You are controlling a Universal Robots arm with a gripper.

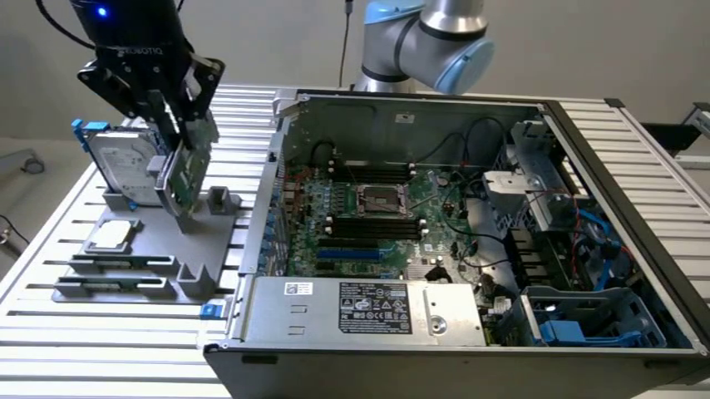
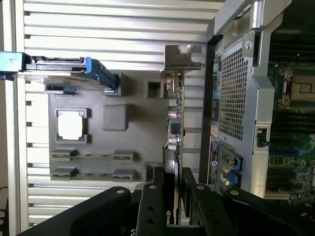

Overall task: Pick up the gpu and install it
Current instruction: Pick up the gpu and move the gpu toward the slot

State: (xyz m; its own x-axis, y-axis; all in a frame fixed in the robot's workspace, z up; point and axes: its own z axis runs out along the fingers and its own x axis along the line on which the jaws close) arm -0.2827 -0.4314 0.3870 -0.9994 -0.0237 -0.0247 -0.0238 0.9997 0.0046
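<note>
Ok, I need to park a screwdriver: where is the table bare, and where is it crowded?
In the exterior view, bare slatted table lies below the gray holder, and another strip past the computer case on the exterior view's right. The holder is crowded: hard drive, and the gripper clamping the gpu on its case side.

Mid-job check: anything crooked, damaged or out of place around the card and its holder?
Nothing stands out. The thin green-board gpu with silver end bracket hangs, edge-on, gripped in the black end effector at the grey moulded parts holder. The silver hard drive in its blue frame stands on edge in its slot there.
</note>
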